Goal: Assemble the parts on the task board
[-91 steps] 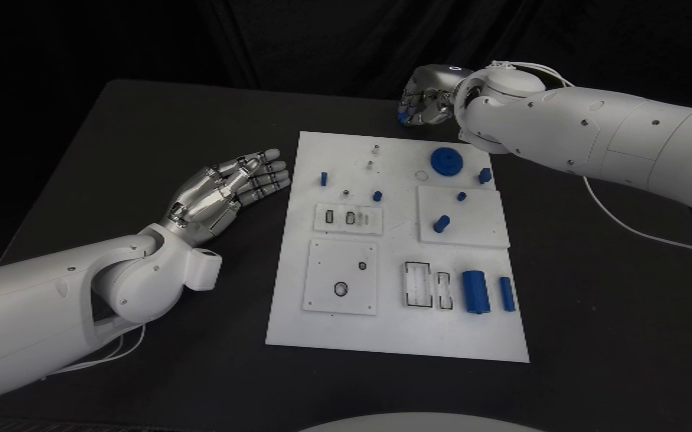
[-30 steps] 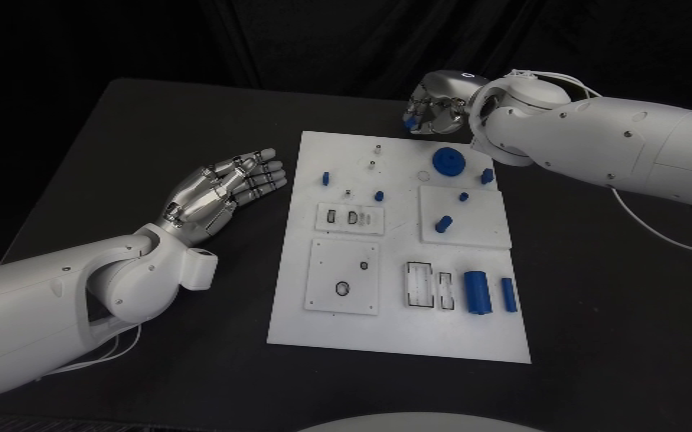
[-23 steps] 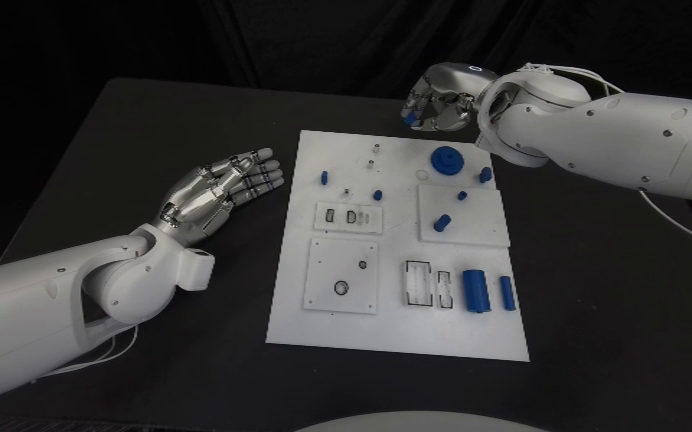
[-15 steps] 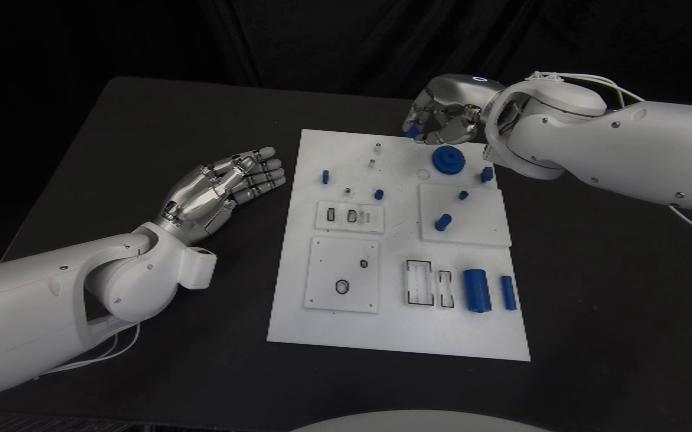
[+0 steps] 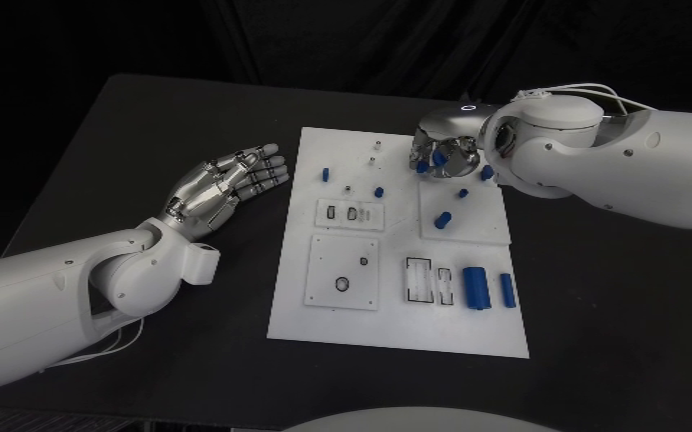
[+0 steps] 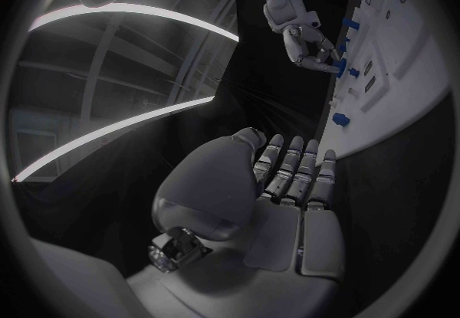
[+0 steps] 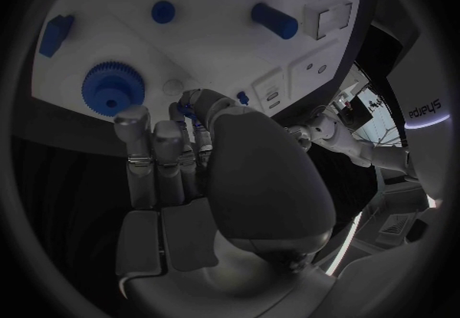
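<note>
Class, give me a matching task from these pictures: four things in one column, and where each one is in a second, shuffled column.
Things:
1. left hand
2. right hand
3. blue gear
4. two long blue blocks

Places:
A. near right part of the task board
B. over the board's far right part
C. beside the board, over black table
D. far right of the board, by the right hand

Pairs: 1-C, 2-B, 3-D, 4-A

A black table (image 5: 173, 132) stands before a dark curtain (image 5: 361, 22) hanging in folds. Overhead, long curved light strips (image 6: 144, 11) glow against a dim ceiling.
</note>
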### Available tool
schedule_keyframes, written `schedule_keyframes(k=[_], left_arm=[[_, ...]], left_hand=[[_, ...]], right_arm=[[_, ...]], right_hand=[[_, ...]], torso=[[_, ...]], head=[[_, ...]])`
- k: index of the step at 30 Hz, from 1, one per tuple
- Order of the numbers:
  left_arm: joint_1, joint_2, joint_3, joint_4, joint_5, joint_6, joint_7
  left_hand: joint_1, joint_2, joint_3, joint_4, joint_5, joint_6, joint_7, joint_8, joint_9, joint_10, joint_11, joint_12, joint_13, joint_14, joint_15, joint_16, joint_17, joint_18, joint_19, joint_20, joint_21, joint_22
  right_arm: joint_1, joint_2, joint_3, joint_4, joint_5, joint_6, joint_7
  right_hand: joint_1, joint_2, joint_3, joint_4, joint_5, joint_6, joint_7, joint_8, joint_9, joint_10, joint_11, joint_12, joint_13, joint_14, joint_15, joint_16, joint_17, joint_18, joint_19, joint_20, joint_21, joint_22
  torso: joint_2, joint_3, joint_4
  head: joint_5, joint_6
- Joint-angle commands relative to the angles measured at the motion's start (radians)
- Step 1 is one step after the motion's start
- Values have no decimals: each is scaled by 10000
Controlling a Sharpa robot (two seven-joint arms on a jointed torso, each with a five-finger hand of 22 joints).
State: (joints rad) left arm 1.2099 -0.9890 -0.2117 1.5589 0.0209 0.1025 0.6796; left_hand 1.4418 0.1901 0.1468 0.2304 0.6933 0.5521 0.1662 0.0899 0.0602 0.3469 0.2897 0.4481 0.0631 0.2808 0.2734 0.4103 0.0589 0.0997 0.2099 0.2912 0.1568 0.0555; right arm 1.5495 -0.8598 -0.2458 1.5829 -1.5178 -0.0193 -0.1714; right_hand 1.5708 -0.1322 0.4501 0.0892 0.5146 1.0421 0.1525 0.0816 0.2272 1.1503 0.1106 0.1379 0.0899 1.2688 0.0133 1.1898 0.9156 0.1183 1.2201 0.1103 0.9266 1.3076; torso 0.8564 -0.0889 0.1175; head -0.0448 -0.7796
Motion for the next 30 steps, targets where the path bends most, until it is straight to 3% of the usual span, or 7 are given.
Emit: schedule_keyframes(k=[1,8,14,17,19,21,30], left_arm=[[-13,19,4,-14,-26,126,1214],[-15,75,4,-58,-26,159,1211],[-19,91,4,-83,-26,177,1210],[-22,105,4,-98,-26,191,1208],[-23,112,4,-104,-26,199,1207],[-25,117,5,-111,-26,206,1207],[-30,117,5,-132,-27,223,1198]], left_hand=[[-126,3,53,-21,4,74,234,67,17,53,-3,32,15,21,46,36,13,-173,5,3,-48,-16],[-140,-7,84,-19,5,87,239,73,19,67,-1,44,16,29,51,53,15,-175,-2,3,-56,-21],[-140,-7,84,-19,5,87,239,73,19,67,-1,44,16,29,51,53,15,-175,-2,3,-56,-21],[-140,-7,84,-19,5,87,239,73,19,67,-1,44,16,29,51,53,15,-175,-2,3,-56,-21],[-140,-7,84,-19,5,87,239,73,19,67,-1,44,16,29,51,53,15,-175,-2,3,-56,-21],[-140,-7,84,-19,5,87,239,73,19,67,-1,44,16,29,51,53,15,-175,-2,3,-56,-21],[-160,-3,135,-11,6,115,254,82,22,107,12,84,21,38,59,78,17,-182,-15,4,-70,-29]], right_arm=[[-2,-6,-3,153,-694,1079,-915],[-53,62,-15,188,-758,1314,-1089],[-98,108,-17,149,-790,1467,-1212],[-140,143,-18,154,-1108,1565,-1272],[-164,161,-18,162,-1272,1556,-1264],[-186,179,-18,169,-1393,1522,-1240],[-219,175,-17,175,-1573,1206,-1115]], right_hand=[[-176,41,212,-15,43,-77,54,-86,-71,192,-155,-119,3,-181,-2,-216,-292,208,-167,10,-157,824],[-515,182,779,-198,448,-529,202,-187,-392,-21,-13,-425,-92,-348,96,-450,-633,268,-501,98,-303,741],[-673,234,985,-348,419,-817,206,-200,-588,-6,-29,-480,-99,-436,104,-517,-759,305,-652,123,-319,706],[-781,223,1070,-520,311,-1105,44,-195,-755,145,-107,-447,-72,-554,66,-598,-900,346,-821,88,-364,665],[-871,195,1110,-681,179,-1581,-407,-206,-936,238,-130,-452,-63,-645,48,-675,-1031,357,-927,67,-367,640],[-930,178,1091,-810,28,-1831,-620,-186,-1037,317,-143,-448,-46,-700,41,-729,-1126,373,-1007,37,-383,617],[-1038,217,948,-1028,-466,-2287,-840,-187,-1216,568,-230,-342,54,-734,-7,-776,-1232,376,-1066,-10,-385,590]], torso=[[-1,-2,-4],[-4,-6,-14],[-5,-7,-7],[-6,-10,-7],[-7,-9,-8],[-8,-12,-8],[-4,-13,-8]], head=[[-24,-20],[-15,-35],[-26,-67],[-20,-95],[-16,-94],[-12,-96],[10,-106]])
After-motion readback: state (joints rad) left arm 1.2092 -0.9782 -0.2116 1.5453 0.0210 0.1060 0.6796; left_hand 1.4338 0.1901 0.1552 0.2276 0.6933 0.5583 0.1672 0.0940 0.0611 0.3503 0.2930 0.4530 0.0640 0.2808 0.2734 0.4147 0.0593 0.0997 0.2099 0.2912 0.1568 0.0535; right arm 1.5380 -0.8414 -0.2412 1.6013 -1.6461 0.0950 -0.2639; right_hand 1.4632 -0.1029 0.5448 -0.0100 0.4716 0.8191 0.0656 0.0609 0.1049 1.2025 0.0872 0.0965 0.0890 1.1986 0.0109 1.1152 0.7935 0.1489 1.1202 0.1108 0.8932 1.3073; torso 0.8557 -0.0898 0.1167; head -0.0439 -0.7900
